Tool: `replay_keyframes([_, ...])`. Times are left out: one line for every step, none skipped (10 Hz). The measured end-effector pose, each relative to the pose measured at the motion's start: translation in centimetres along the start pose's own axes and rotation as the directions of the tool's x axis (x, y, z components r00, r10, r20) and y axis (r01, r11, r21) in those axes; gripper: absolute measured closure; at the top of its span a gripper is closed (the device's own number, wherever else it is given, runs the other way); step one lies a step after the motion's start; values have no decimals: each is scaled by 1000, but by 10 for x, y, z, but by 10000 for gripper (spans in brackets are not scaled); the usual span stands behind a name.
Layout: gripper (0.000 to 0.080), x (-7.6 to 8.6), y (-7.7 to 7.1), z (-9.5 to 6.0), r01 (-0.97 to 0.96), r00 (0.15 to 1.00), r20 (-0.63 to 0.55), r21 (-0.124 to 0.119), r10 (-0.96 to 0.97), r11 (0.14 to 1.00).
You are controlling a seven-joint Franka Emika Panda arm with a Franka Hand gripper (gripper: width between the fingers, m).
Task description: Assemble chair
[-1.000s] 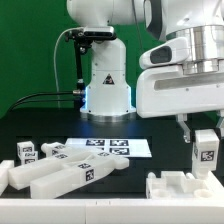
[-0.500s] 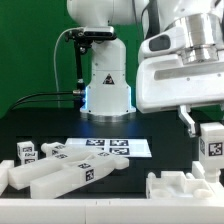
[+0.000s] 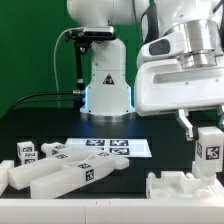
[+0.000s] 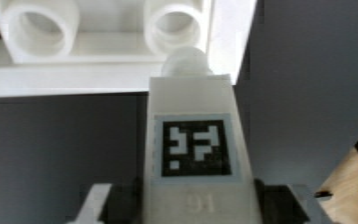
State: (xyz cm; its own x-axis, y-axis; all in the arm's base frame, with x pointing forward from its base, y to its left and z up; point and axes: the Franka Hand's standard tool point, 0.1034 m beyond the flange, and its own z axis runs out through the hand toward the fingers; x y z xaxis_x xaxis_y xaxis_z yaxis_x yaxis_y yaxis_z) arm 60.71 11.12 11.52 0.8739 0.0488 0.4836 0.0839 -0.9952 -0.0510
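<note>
Black table (image 3: 35, 125); tilted tool (image 3: 204, 128) around leg (image 3: 207, 153)

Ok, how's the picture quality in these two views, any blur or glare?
Exterior view: fairly sharp, with glare on the glossy arm against a dark table. Wrist view: soft all over; the held part has a readable tag, while the holed block beyond is washed out and blurred.

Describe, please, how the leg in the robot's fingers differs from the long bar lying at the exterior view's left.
The leg is clamped between the fingers; the long bar lies loose on the table. The leg stands upright; the long bar lies flat among other parts. Both are white plastic with square black-and-white tags.
</note>
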Motion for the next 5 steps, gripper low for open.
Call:
replay_keyframes([515,-2,9,3,5,1000,-3,-8,-5,1000])
replay_keyframes([515,-2,8,3,6,1000,-1,-6,-6,1000])
replay_keyframes([515,-2,7,3,7,1000,-1,-6,-7,1000])
replay_keyframes([515,-3,6,3,6,1000,1,-5,-6,1000])
replay_keyframes([515,-6,-4,5,13,1000,6,2,-13,1000])
